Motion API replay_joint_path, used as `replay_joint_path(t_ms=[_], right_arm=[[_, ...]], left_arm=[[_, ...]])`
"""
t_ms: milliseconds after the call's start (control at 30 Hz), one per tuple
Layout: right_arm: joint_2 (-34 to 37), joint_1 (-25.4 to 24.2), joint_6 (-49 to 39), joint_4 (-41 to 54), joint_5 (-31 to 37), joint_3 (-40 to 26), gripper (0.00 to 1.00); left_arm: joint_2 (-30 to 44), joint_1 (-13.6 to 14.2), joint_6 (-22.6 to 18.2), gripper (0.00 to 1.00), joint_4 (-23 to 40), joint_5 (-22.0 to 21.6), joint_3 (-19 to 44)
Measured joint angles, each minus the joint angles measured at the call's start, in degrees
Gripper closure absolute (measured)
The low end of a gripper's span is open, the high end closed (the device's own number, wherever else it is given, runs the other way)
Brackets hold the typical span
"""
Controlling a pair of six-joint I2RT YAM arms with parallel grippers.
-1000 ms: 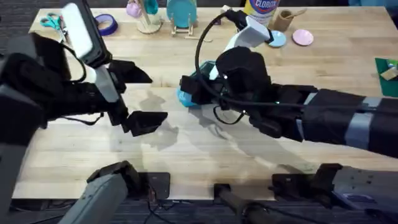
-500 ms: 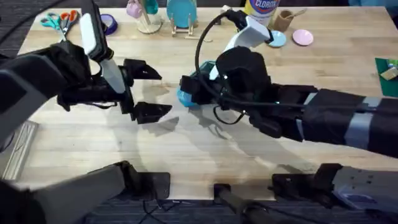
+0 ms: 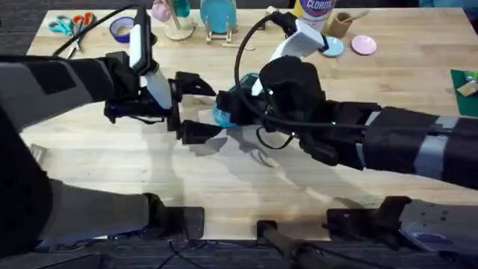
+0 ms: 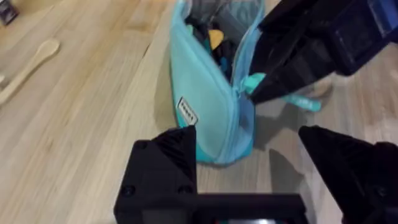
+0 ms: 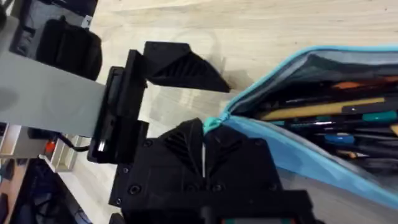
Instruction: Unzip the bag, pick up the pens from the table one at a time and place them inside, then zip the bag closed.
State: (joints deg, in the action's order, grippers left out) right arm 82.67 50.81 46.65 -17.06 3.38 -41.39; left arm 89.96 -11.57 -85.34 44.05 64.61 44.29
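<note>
Bag (image 4: 211, 118) sits just beyond open left hand's (image 4: 249, 168) fingers.

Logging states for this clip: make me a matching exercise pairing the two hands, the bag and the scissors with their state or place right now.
Things:
1. left hand
2. right hand
3. bag
4. scissors

States or places:
A. shut on the zipper pull
B. lying at the table's far left corner
C. open, fingers spread just short of the bag's end
D. unzipped, with pens inside

Pairs: 1-C, 2-A, 3-D, 4-B
</note>
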Motion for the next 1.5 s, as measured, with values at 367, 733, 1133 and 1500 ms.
replay_joint_path(t_ms=[367,733,1133,1500], right_arm=[[0.0,0.0,0.0,0.0,0.0,0.0,0.971],[0.0,0.0,0.0,0.0,-0.5,0.0,0.971],[0.0,-1.1,0.0,0.0,-1.4,0.0,0.971],[-2.3,-5.3,-1.1,2.7,-4.1,0.0,0.971]], left_arm=[[0.1,3.6,0.0,0.187,-4.7,0.6,0.0],[0.1,4.1,0.0,0.951,-6.2,0.3,0.0],[0.1,4.1,0.0,0.956,-6.4,0.3,0.0],[0.1,4.3,0.0,0.956,-7.0,1.9,0.0]])
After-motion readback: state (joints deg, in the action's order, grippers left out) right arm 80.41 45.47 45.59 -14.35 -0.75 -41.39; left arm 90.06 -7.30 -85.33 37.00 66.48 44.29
